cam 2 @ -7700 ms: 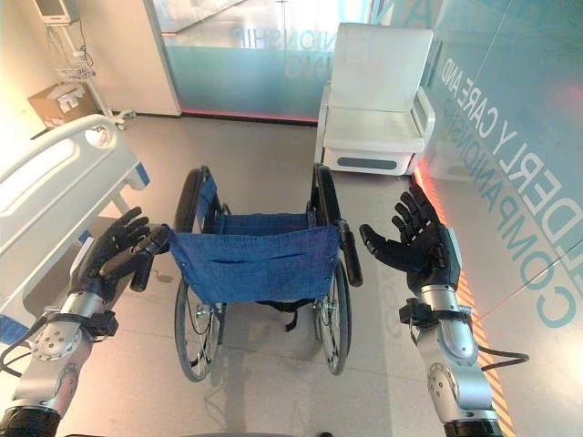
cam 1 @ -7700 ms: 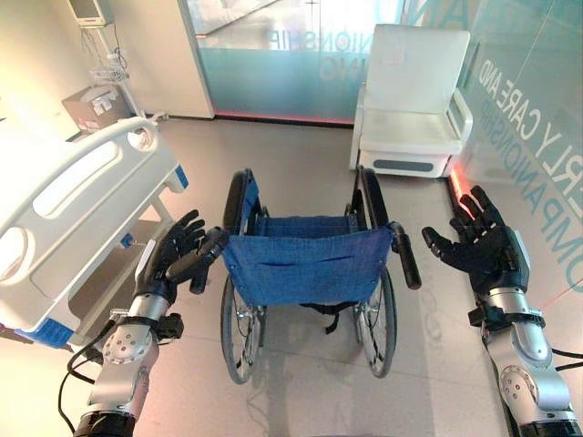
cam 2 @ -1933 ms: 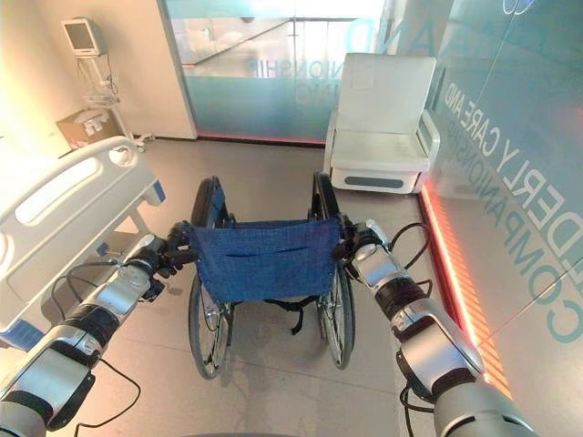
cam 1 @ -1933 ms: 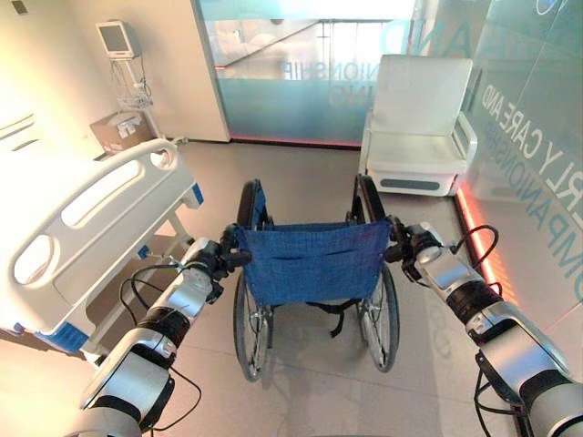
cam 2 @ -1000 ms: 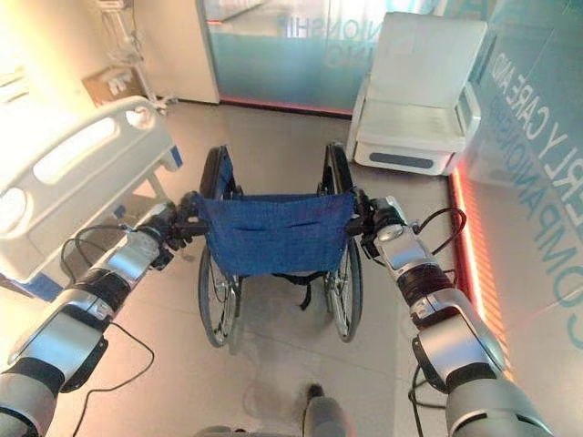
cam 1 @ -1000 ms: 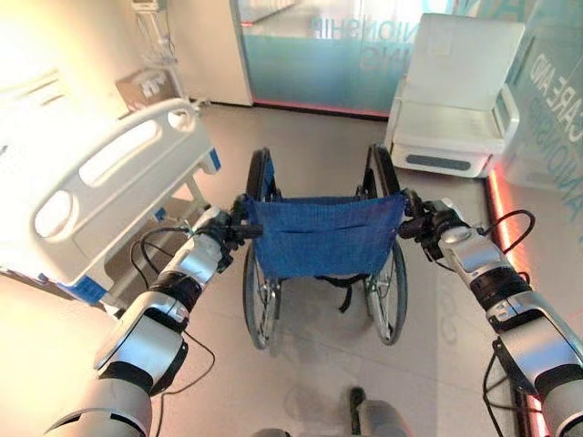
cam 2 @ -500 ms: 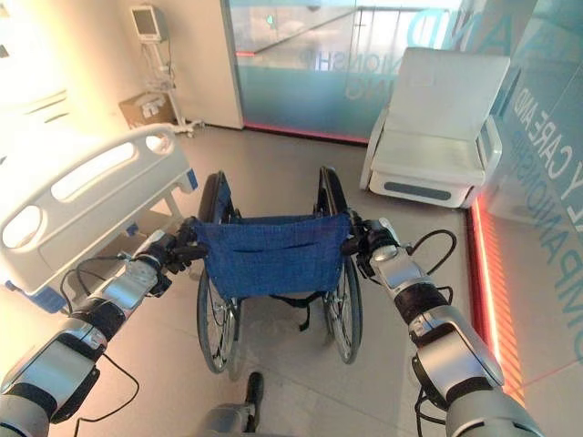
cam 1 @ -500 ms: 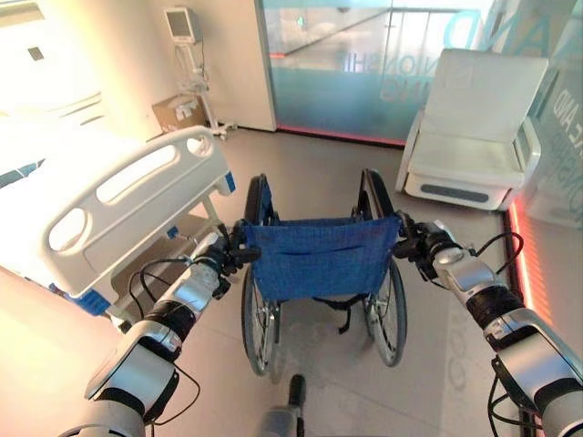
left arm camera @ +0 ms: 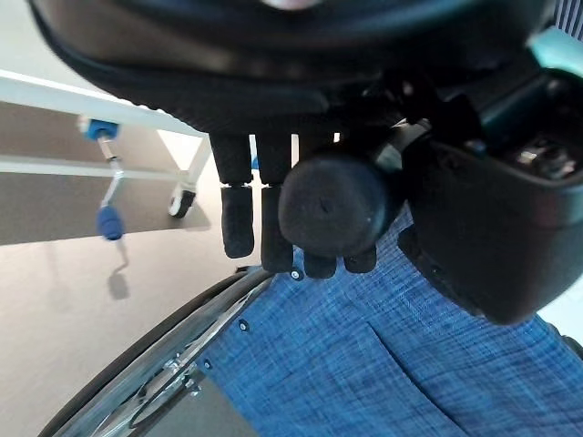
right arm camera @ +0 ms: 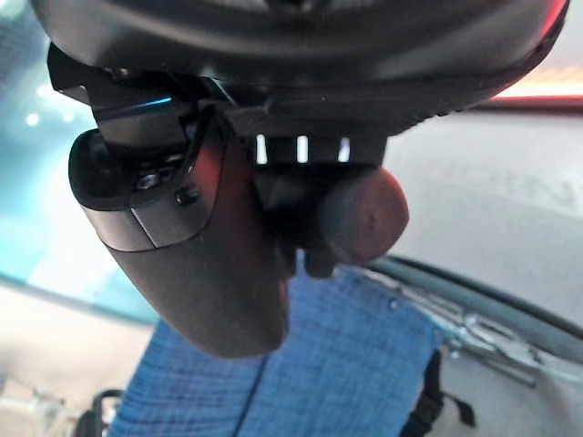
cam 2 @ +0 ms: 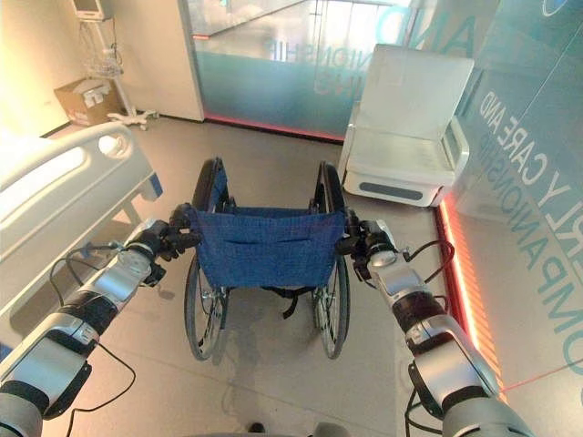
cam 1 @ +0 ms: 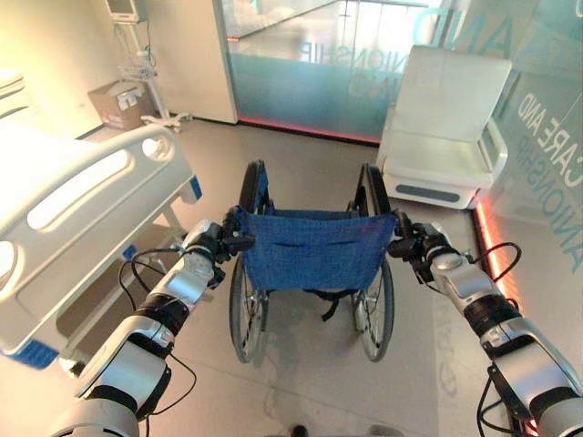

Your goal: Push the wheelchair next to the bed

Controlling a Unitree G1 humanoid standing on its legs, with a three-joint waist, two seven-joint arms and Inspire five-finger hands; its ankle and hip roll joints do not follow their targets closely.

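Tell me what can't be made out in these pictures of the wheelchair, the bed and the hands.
- Wheelchair seat and footrests: hidden behind its blue backrest in both eye views.
- Bed: its far end is cut off by the eye views' edge.
- Left hand and right hand: each is small in the eye views; the wrist views show fingers curled round the push handles.

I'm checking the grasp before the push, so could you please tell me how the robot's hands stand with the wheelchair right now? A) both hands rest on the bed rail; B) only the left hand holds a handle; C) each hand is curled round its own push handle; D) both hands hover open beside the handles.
C: the left hand and the right hand are each curled round a push handle of the wheelchair, as both wrist views confirm.
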